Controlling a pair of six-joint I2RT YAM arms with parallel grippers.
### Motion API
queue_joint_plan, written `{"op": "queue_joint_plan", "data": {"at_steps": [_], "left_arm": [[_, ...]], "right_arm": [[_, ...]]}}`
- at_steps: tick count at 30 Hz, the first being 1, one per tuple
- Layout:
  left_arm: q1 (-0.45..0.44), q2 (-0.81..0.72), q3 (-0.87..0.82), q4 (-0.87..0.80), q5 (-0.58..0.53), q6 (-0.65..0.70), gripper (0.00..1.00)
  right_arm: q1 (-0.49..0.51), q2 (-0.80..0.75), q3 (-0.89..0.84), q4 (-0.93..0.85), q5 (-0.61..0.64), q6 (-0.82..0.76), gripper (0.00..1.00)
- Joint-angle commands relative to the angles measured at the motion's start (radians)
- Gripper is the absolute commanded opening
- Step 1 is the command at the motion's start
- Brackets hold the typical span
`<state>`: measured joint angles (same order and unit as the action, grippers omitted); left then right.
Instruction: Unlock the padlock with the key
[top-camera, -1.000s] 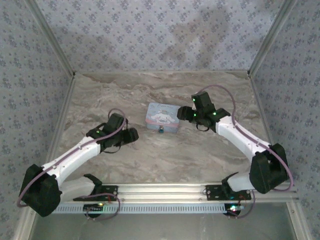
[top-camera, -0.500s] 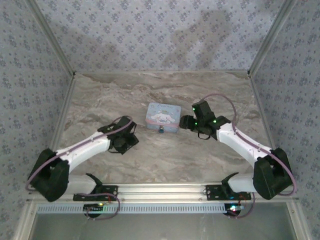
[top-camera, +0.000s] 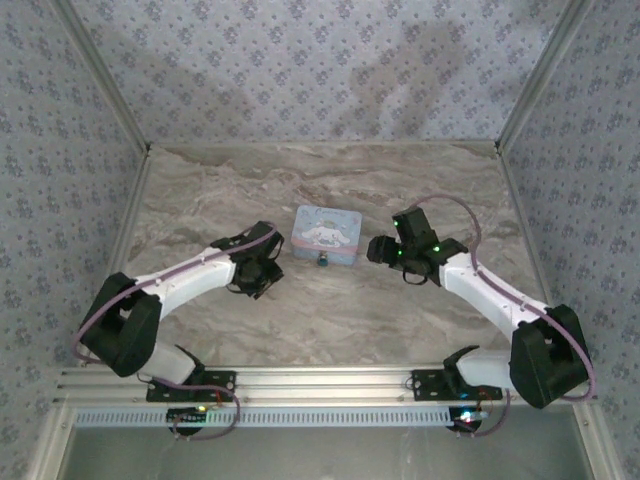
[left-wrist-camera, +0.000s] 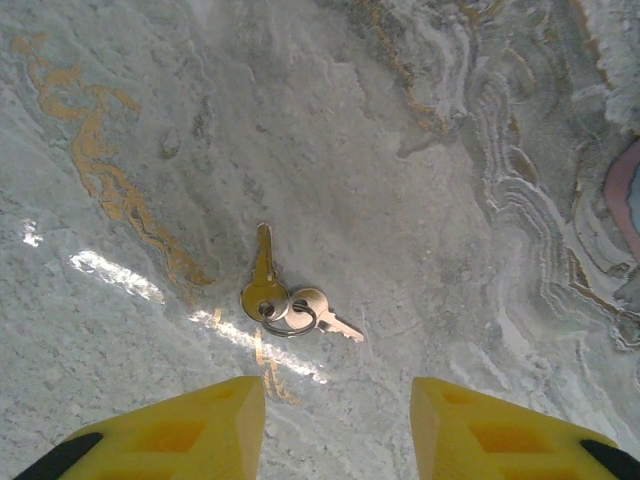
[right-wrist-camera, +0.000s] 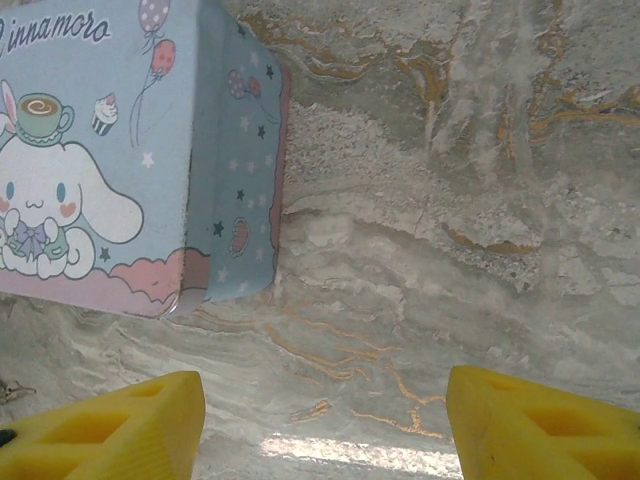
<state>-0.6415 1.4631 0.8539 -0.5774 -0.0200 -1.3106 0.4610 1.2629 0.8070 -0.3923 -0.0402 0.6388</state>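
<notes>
Lying flat ahead of open-jawed left gripper (left-wrist-camera: 333, 405), gold key (left-wrist-camera: 263, 280), blade pointing away; right gripper (right-wrist-camera: 325, 420) jaws also open, empty.

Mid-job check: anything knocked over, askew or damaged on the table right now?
Nothing stands out. The two keys on their ring lie flat on the marble table, the cartoon tin sits level, and the teal padlock sits at its near side.

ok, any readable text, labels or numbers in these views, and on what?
"innamoro": script on the lid of the tin box, right wrist view; its start is cut off by the picture's edge.
Print on the same lid in the top view: too small to read.
The keys: no stamp readable.
The padlock: too small to read.
</notes>
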Motion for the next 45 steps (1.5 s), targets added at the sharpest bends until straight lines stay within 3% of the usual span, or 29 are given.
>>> {"op": "queue_joint_plan", "data": {"at_steps": [1, 28, 35, 43, 45], "left_arm": [[0.004, 0.034, 0.028, -0.089, 0.023, -0.250, 0.43], [0.052, 0.094, -0.034, 0.001, 0.042, -0.322, 0.37], [0.065, 0.109, -0.039, 0.006, 0.045, -0.318, 0.25], [0.089, 0.083, -0.087, 0.018, 0.056, -0.295, 0.01], [0.095, 0.068, -0.100, 0.027, 0.063, -0.276, 0.00]], "right_arm": [[-0.013, -0.020, -0.018, 0.004, 0.002, 0.014, 0.67], [-0.029, -0.076, -0.069, 0.043, -0.013, 0.020, 0.67], [-0.037, -0.118, -0.087, 0.045, -0.011, 0.018, 0.67], [-0.040, -0.145, -0.094, 0.051, -0.015, 0.032, 0.67], [-0.038, -0.150, -0.096, 0.051, -0.020, 0.037, 0.67]]}}
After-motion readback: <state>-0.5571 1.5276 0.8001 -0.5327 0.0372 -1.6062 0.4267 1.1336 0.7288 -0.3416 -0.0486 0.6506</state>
